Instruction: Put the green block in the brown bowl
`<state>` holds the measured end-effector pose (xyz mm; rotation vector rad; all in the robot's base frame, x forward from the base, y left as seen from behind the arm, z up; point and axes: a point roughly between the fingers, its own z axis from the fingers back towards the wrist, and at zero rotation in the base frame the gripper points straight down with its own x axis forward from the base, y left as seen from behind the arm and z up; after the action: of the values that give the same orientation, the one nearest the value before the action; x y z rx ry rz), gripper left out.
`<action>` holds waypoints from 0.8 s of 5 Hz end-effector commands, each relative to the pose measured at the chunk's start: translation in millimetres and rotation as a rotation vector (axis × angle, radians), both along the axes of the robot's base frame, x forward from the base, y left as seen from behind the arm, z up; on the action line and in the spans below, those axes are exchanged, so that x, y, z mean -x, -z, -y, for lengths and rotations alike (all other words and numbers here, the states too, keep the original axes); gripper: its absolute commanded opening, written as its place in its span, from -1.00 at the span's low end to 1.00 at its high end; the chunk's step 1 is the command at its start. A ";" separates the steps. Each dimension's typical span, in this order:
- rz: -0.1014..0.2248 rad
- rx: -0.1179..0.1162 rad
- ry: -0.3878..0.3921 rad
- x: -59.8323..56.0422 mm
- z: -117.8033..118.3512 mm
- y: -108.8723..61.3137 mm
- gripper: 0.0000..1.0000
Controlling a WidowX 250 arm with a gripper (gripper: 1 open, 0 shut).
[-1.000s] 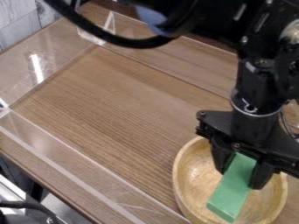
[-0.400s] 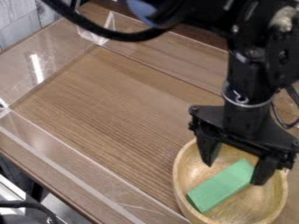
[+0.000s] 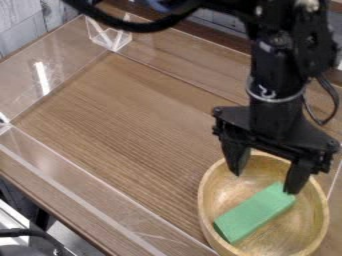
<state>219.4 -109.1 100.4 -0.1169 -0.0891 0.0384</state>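
The green block (image 3: pixel 255 213) lies flat inside the brown bowl (image 3: pixel 217 188), slanting from lower left to upper right. The bowl sits at the lower right of the wooden table. My black gripper (image 3: pixel 270 174) hangs just above the bowl, open, with its two fingers spread wide and nothing between them. One fingertip (image 3: pixel 241 165) is over the bowl's left rim, the other over the block's upper end. The block is free of the fingers.
Clear plastic walls (image 3: pixel 54 70) border the wooden tabletop (image 3: pixel 127 120) on the left and front. Black cables arc across the top of the view. The table edge runs along the lower left.
The gripper opened and let go of the green block, which dropped from tilted to lying flat in the bowl. The gripper has risen and moved slightly left.
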 end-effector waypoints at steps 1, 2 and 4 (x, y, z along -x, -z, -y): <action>0.047 0.029 -0.011 -15.5 -4.2 -17.7 1.00; 0.055 0.034 -0.017 -28.1 -11.2 -34.0 1.00; 0.103 0.021 0.006 -72.6 -22.2 -68.7 1.00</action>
<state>285.3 -86.3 152.4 -0.1269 -0.1307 0.0315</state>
